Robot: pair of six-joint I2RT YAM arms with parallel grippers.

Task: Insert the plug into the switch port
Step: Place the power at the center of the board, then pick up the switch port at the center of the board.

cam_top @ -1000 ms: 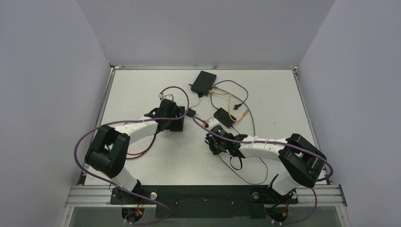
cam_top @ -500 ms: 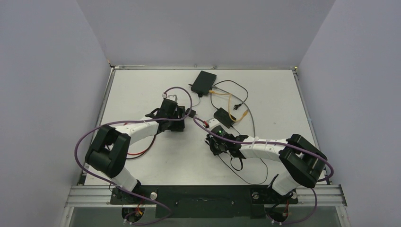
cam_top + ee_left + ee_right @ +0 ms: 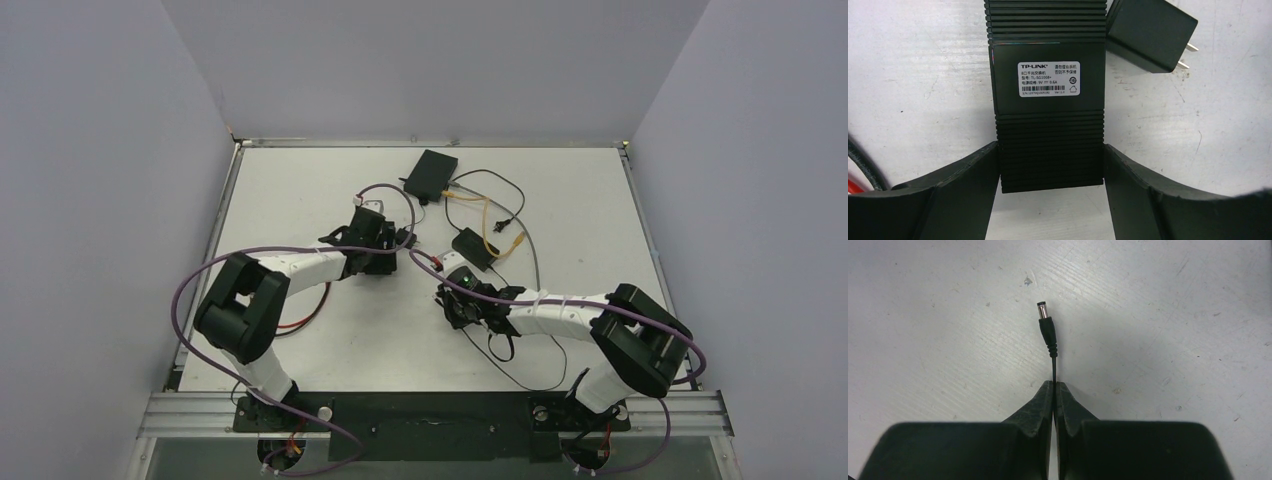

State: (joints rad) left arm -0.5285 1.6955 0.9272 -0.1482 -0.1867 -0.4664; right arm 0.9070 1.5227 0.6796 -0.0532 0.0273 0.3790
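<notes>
The right gripper point(image 3: 1054, 385) has its jaws pressed together on the thin black cord point(image 3: 1053, 367) just behind the plug point(image 3: 1044, 315). The plug juts out ahead of the fingertips over bare tabletop, and looks like a small black barrel connector with a ribbed collar and a metal tip. The left gripper point(image 3: 1050, 150) is clamped across the near end of the switch point(image 3: 1048, 125), one finger against each long side. The switch is a black ribbed box lying with its white TP-LINK label facing up. A black power adapter point(image 3: 1150, 32) with two metal prongs lies just beside its far right corner. Seen from above, both grippers work near the middle of the white, scuffed table point(image 3: 300, 190), close together but apart. Another black box point(image 3: 430, 172) and an orange cable point(image 3: 490, 225) lie farther back, with plain grey walls point(image 3: 440, 60) all around.
</notes>
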